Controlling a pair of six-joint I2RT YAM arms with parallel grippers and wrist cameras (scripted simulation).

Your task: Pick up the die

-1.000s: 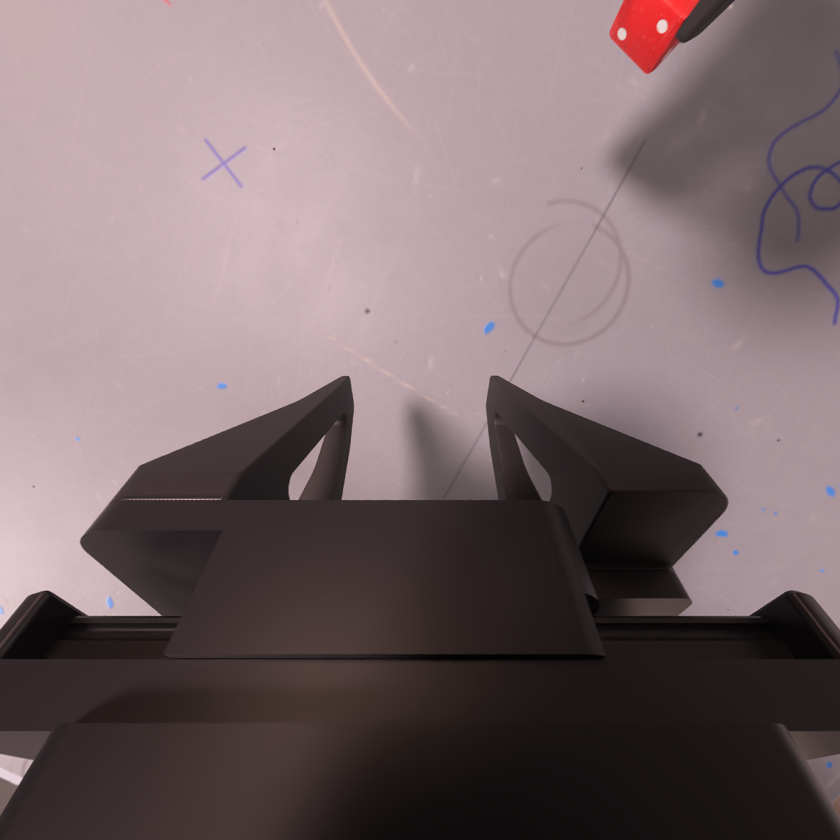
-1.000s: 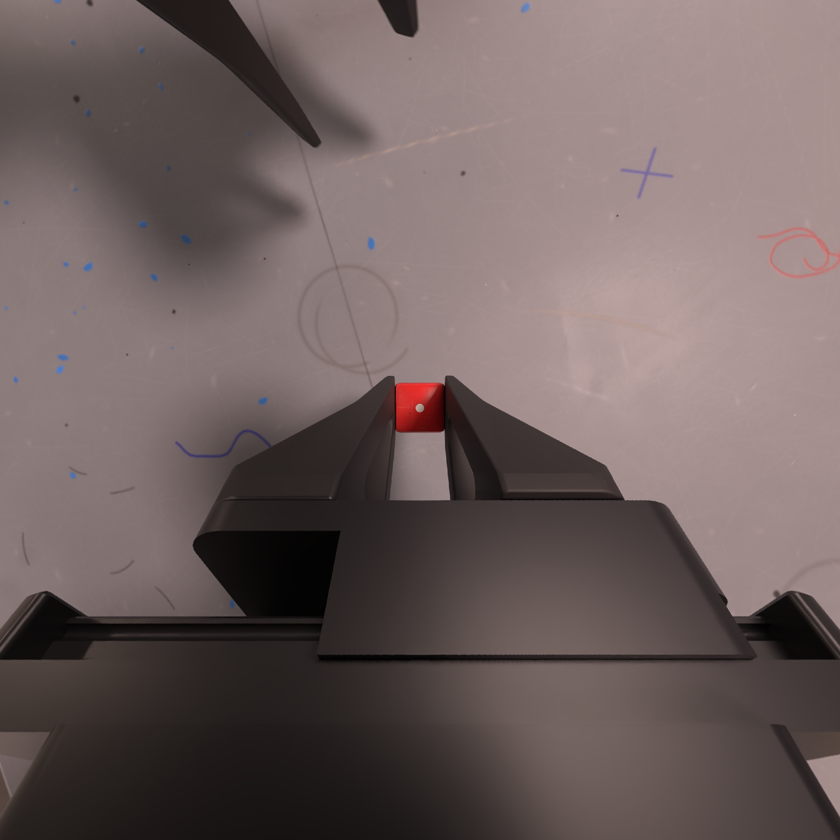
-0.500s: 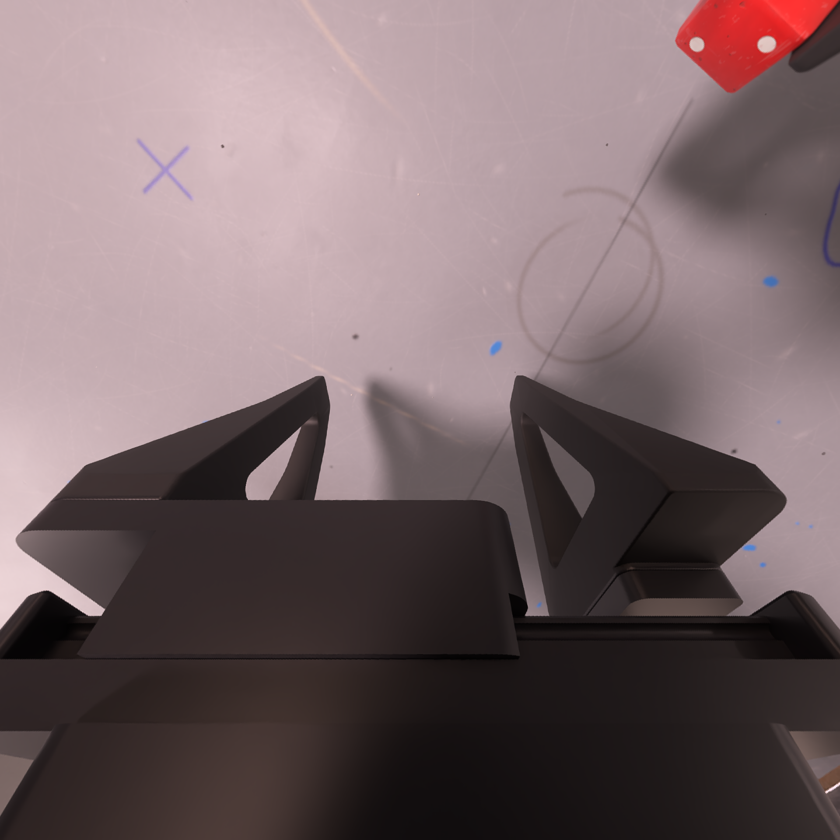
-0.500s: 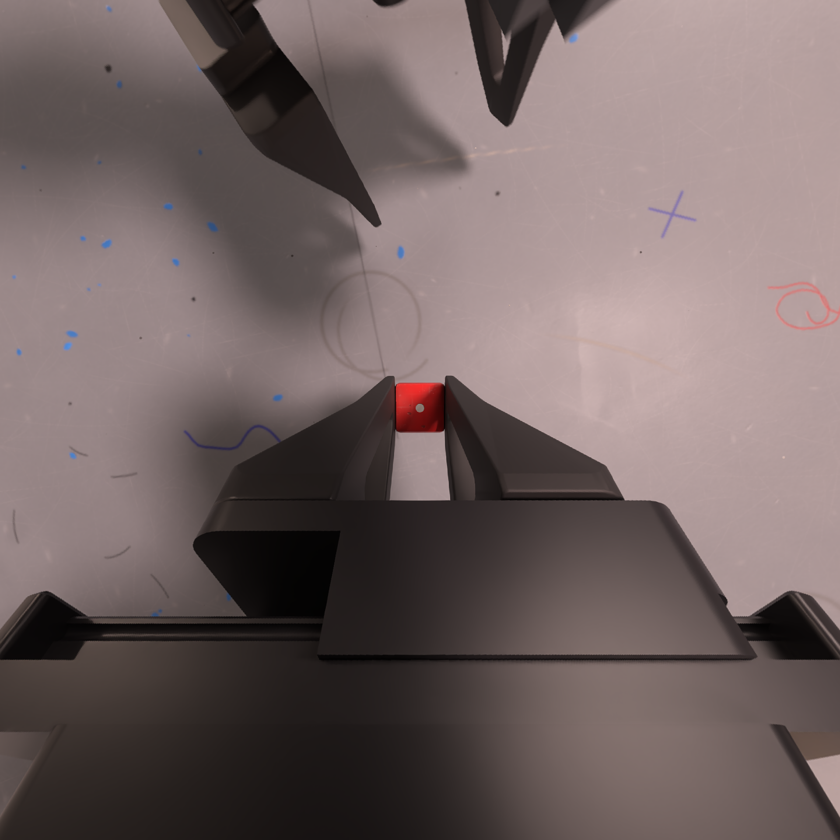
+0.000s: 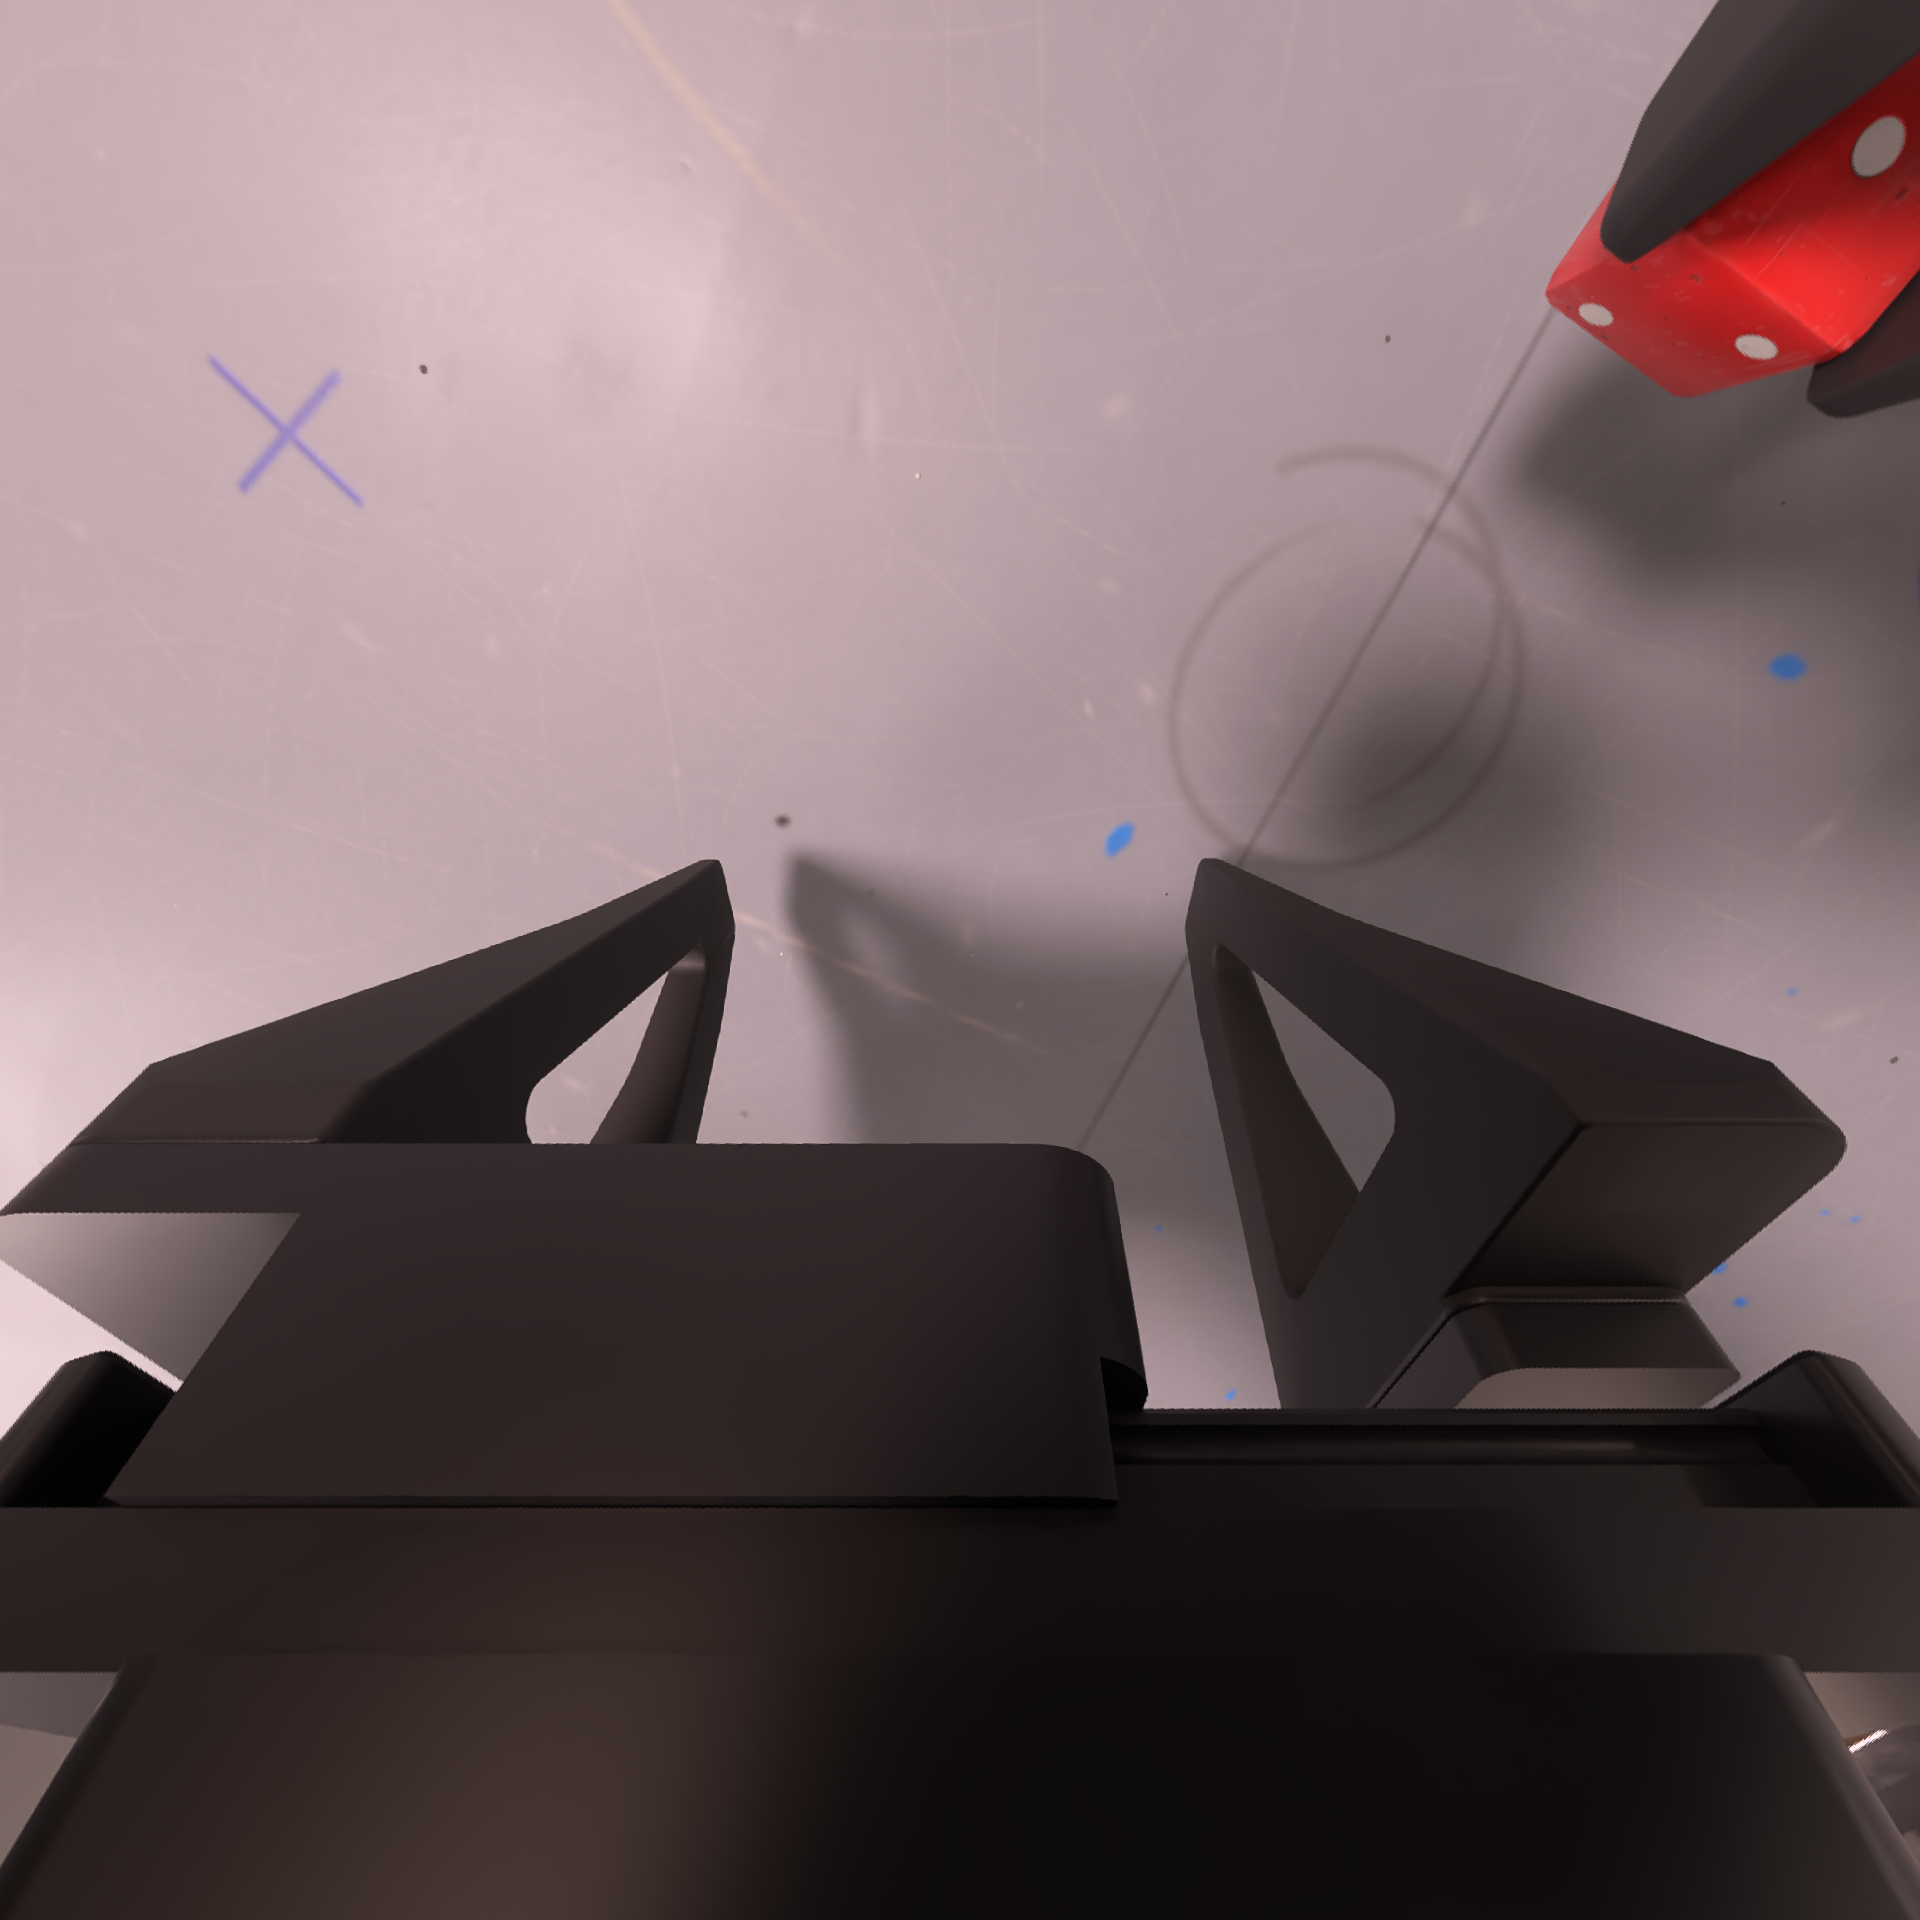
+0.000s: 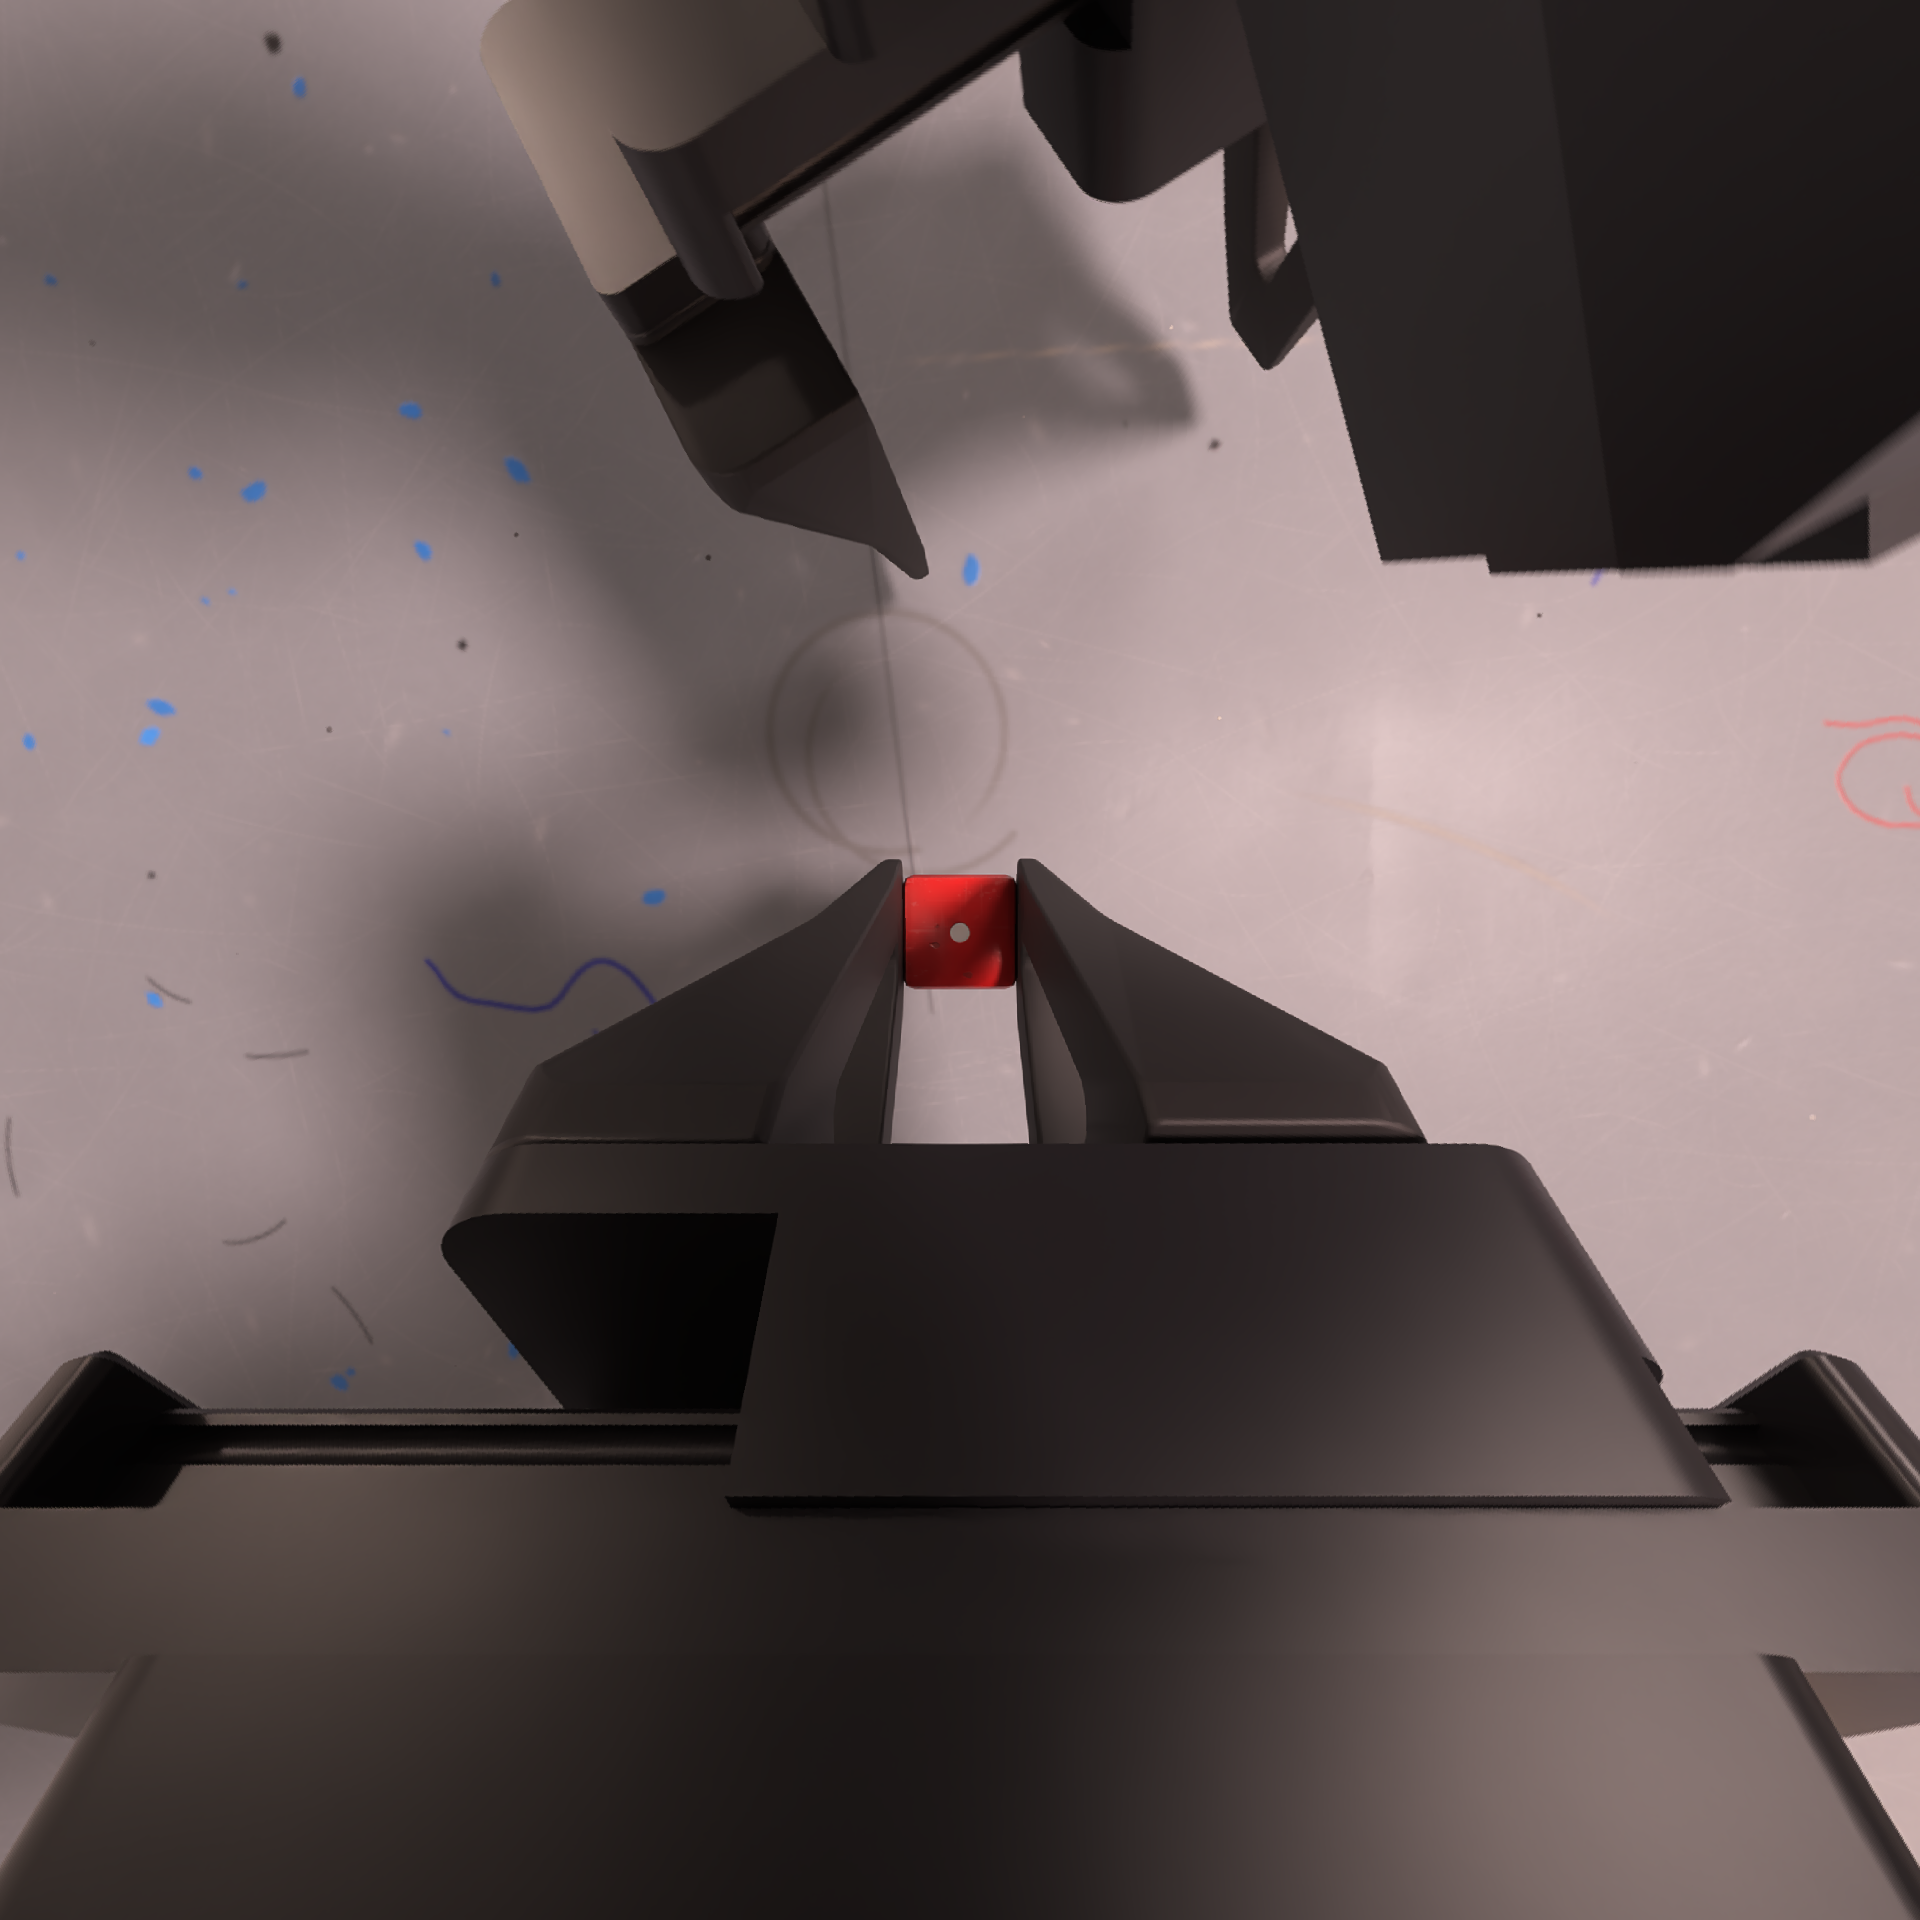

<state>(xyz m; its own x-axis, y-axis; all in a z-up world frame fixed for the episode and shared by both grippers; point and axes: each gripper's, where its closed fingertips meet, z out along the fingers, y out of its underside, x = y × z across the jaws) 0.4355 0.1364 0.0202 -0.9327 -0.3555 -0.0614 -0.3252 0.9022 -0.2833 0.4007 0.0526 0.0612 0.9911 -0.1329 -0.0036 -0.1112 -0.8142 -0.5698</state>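
Gripping the red die [image 6: 958, 932] between its fingertips, the right hand [image 6: 959, 883] holds it clear of the bench [image 6: 1455, 790], one white pip facing its camera. Only the left wrist view shows two more pips on the die's other faces [image 5: 1756, 281]. Beyond, the left hand [image 5: 958, 883] hangs spread and empty above a pencilled circle [image 5: 1351, 665].

Red die [image 6: 959, 932] with white pips, rounded edges, is seen at frame centre in the right wrist view, one-pip face toward the camera, clamped between the right tool [image 6: 959, 883] fingertips. In the left wrist view it [image 5: 1756, 281] is seen upper right, tilted, held above the table.
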